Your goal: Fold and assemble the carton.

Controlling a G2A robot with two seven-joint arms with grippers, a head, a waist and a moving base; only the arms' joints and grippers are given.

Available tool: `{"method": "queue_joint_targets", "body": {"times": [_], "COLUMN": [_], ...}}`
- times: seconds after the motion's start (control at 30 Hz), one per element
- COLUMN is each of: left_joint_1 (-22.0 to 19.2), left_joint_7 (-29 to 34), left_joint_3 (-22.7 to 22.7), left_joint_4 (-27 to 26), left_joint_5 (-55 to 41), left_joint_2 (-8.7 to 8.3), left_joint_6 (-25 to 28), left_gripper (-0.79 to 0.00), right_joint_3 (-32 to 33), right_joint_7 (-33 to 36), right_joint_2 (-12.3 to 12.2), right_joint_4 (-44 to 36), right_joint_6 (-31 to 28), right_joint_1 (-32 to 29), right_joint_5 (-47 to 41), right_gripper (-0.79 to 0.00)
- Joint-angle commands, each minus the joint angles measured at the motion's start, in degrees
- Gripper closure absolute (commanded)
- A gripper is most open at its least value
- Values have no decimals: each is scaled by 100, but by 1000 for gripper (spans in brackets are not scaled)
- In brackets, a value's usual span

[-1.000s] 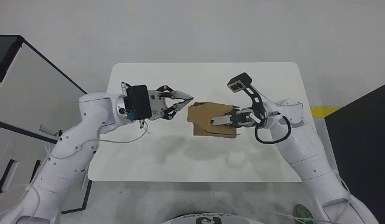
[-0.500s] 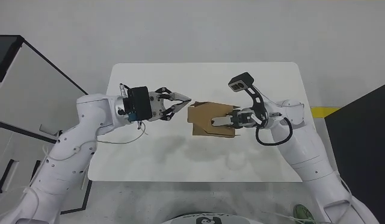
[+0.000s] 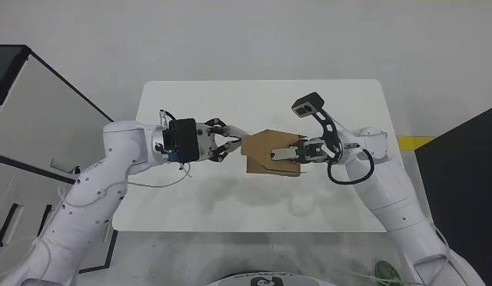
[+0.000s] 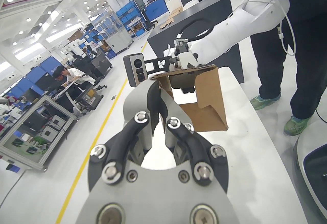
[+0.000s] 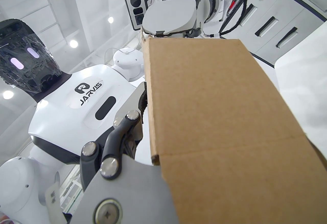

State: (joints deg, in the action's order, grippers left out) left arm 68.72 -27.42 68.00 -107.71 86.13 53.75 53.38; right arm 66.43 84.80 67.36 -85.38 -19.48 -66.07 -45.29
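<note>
A brown cardboard carton [image 3: 269, 154] stands partly opened near the middle of the white table [image 3: 338, 101]. My left gripper [image 3: 240, 140] is at the carton's left edge. In the left wrist view my left gripper [image 4: 160, 105] is shut on the edge of a carton [image 4: 207, 97] flap. My right gripper [image 3: 278, 154] holds the carton from the other side, reaching in over the top panel. In the right wrist view one finger [image 5: 138, 110] of my right gripper [image 5: 146, 105] presses against the carton [image 5: 217, 112] panel, and the other finger is hidden behind the cardboard.
The table has bare room in front [image 3: 231, 201] and behind the carton. A black-framed cabinet [image 3: 23, 109] stands off the table's left side. A dark counter [image 3: 461, 178] stands off its right side.
My left gripper has moved right to the carton's left edge, and its fingertips, already together before, are now at the flap. The right arm and the carton have barely moved.
</note>
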Motion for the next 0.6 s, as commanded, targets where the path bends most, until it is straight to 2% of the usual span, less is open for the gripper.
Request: {"method": "queue_joint_targets", "body": {"times": [0.0,0.57], "left_joint_1": [-3,-94], "left_joint_7": [-12,-68], "left_joint_3": [-22,-214], "left_joint_4": [0,44], "left_joint_5": [2,-42], "left_joint_2": [3,38], "left_joint_6": [6,56], "left_gripper": [0,0], "right_joint_3": [-11,-209], "right_joint_7": [2,20], "right_joint_2": [2,34], "right_joint_4": [14,41], "right_joint_6": [2,20], "right_joint_1": [9,127], "right_joint_5": [-28,-102], "right_gripper": [0,0]}}
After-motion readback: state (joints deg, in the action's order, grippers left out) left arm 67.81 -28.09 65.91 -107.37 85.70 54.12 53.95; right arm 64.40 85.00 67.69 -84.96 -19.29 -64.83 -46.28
